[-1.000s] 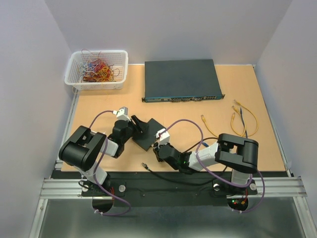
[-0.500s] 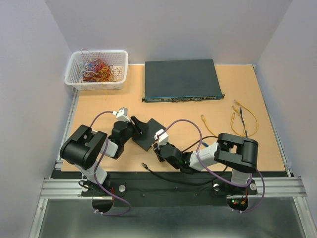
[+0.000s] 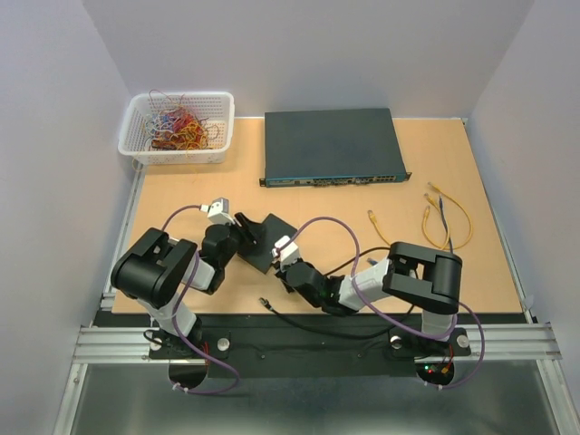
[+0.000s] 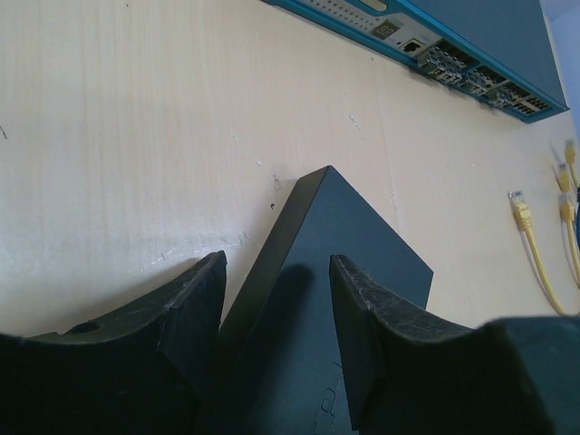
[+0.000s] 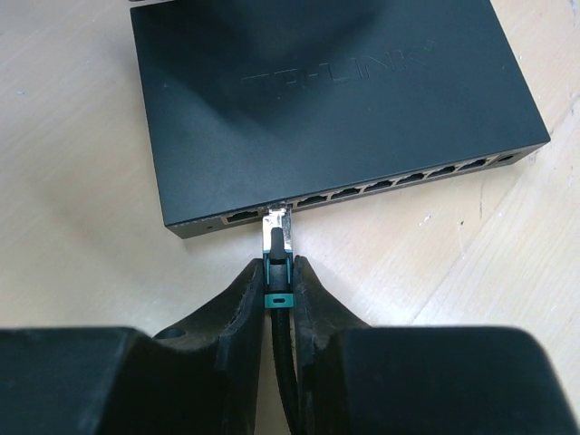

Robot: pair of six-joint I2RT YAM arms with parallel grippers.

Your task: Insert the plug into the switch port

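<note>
Since the earlier frame the right arm has slid left, and the small switch (image 3: pixel 269 237) has slid left with it. The left hand (image 3: pixel 243 228) has also shifted a little left.

The tabletop (image 3: pixel 489 163) is light wood with fine scratches, enclosed by plain pale walls on the left, right and far sides. A white basket (image 3: pixel 181 94) full of coloured wires sits in the far left corner. A big rack switch (image 3: pixel 331 145) with a teal front edge is at far centre. Loose yellow cables (image 3: pixel 444 213) lie on the right. A black cable (image 3: pixel 299 317) runs along the near edge.

The small switch is a flat matte black box in the middle of the tabletop, set at an angle. It has a faint raised logo on its top and a row of ports (image 5: pixel 362 190) along its near side.

The plug (image 5: pixel 277 225) is clear plastic on a black boot with a green band. It is level and points straight at the second port from the left end in the right wrist view. Its tip is at the mouth of that port and most of its body is outside. I cannot tell whether it has seated.

The right hand is nearly closed, pinching the plug at its boot, around the green band. The cable trails back between the fingers (image 5: pixel 240 299).

The left hand is about half open. Its fingers (image 4: pixel 195 308) are spread at the far corner of the small switch, which shows between them. I cannot tell whether they press on it.
</note>
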